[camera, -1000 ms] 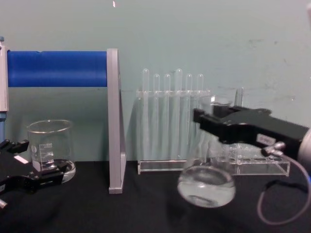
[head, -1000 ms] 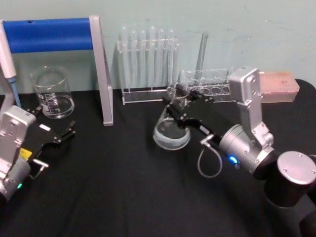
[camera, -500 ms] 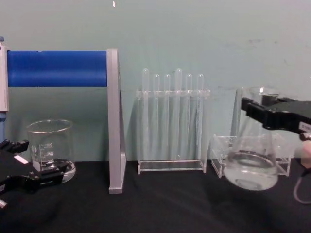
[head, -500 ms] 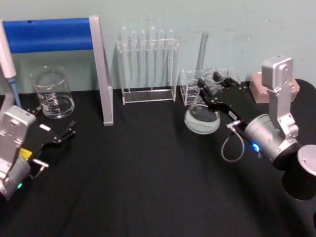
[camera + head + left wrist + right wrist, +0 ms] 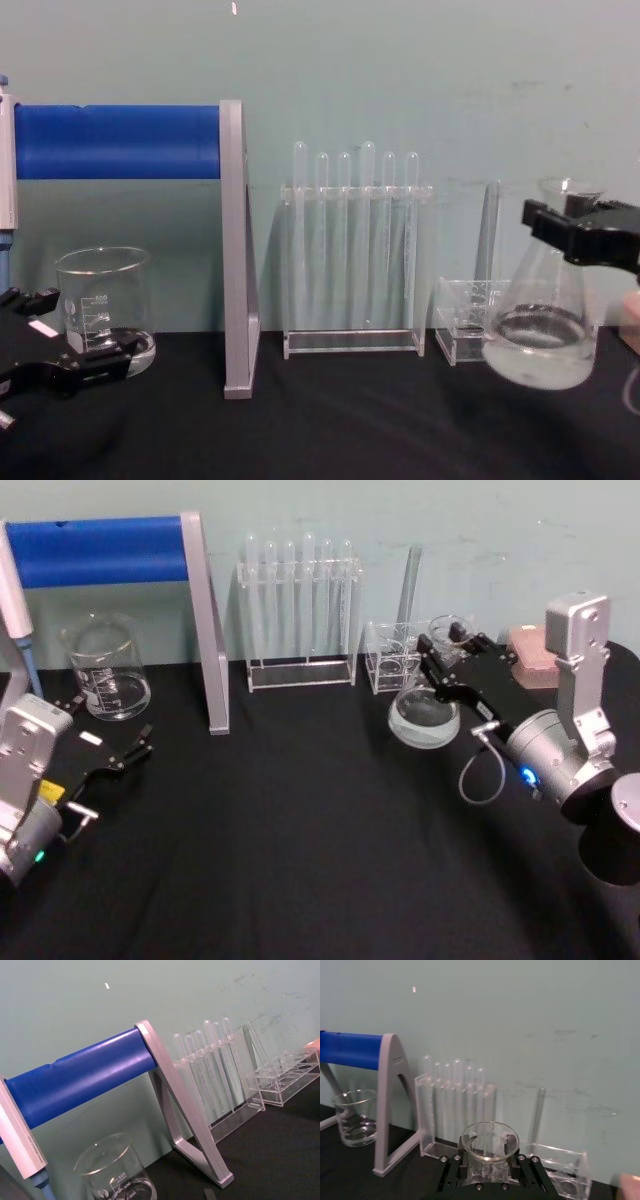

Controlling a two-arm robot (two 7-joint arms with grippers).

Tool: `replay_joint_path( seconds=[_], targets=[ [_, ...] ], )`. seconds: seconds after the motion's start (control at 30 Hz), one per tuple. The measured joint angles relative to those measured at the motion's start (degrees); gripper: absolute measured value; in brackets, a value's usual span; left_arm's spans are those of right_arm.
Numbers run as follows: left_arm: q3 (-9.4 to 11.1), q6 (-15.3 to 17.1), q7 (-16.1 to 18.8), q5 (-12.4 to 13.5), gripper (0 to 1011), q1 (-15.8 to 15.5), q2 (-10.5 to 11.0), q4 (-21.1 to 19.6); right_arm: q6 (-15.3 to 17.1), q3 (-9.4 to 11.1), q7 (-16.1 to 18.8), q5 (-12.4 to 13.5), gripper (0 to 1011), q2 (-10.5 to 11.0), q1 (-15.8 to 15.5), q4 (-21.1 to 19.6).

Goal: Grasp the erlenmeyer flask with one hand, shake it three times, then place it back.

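One conical clear-glass erlenmeyer flask (image 5: 540, 345), neck clamped in right gripper (image 5: 448, 648). One cylindrical glass beaker (image 5: 105, 670). Six slender test tubes (image 5: 355, 240). Left gripper (image 5: 110, 725): spread wide, empty.

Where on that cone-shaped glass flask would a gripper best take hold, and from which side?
Grip the erlenmeyer flask by its narrow neck, just under the flared rim, coming in level from the robot's right. The base looks too wide for two flat fingers, and the rim should stop slipping. The right gripper holds it so. The left gripper idles, open.
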Motion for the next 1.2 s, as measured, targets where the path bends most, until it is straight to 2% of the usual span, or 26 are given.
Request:
replay_joint_path(
  seconds=[0.3,0.77,1.2],
  targets=[
    [0.00,0.00,0.00,0.00,1001,0.00,0.00,0.00,0.50,-2.68,2.68,-0.41,449,-0.39,-0.28,-0.67],
    [0.00,0.00,0.00,0.00,1001,0.00,0.00,0.00,0.95,-9.90,8.37,-0.09,450,0.26,-0.69,-2.84],
    [0.00,0.00,0.00,0.00,1001,0.00,0.00,0.00,0.89,-14.82,11.52,0.87,449,1.64,-0.65,-4.32]
  ],
)
